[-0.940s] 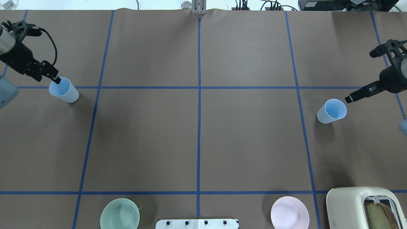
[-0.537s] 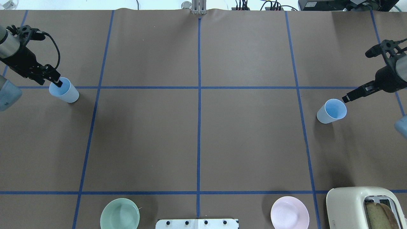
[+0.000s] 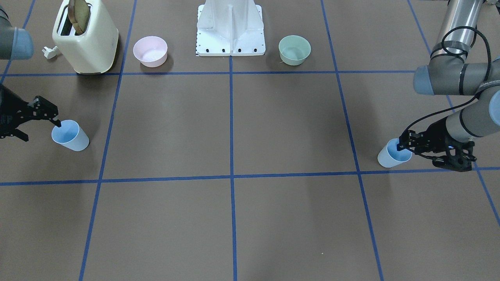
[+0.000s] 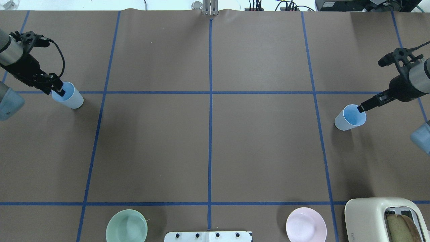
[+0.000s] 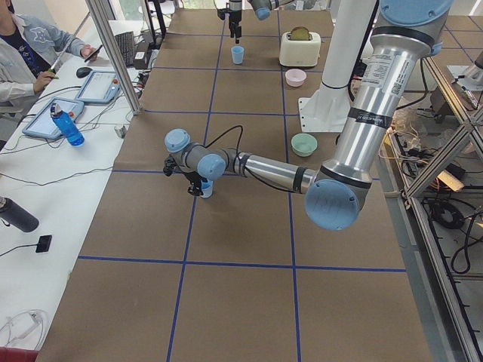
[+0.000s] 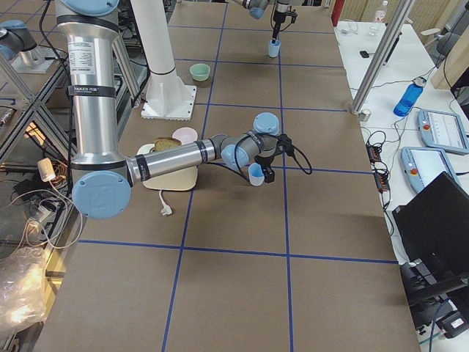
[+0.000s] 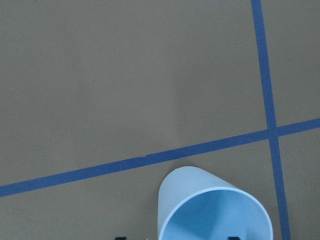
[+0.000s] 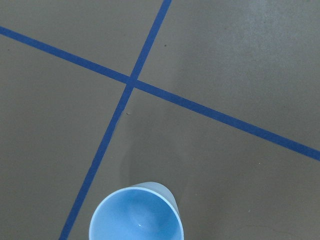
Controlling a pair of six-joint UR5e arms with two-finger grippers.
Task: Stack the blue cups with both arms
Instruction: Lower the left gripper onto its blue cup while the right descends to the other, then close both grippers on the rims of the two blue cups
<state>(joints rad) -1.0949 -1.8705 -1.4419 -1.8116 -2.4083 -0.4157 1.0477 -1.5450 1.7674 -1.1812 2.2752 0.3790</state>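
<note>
Blue cups (image 4: 71,100) (image 4: 348,121): two, light blue, upright, mouths up, on the bench (image 4: 215,144). Well apart and not yet stacked. Left cup (image 3: 390,159) at the left end, just on the near side of a blue tape cross-line. Right cup (image 3: 73,138) at the right end, a little nearer than that same line.

Left pincer (image 4: 60,91): released, spread about as wide as the cup's mouth. Set down over the left cup's rim, one finger outside the wall and the other over the mouth, wall between them. Not clenched on it; cannot tell whether either finger touches.

Right pincer (image 4: 361,108): released, spread, grasping nothing. One fingertip at the far-right edge of the right cup's rim, the other outside the cup. Cannot tell whether there is contact.

Also on the bench, along the near edge:
- green bowl (image 4: 126,227), left of the white pedestal (image 3: 230,27)
- pink bowl (image 4: 306,224), right of the pedestal
- cream toaster (image 4: 373,218) at the near-right corner, with a bread slice (image 4: 399,227) in one slot
</note>
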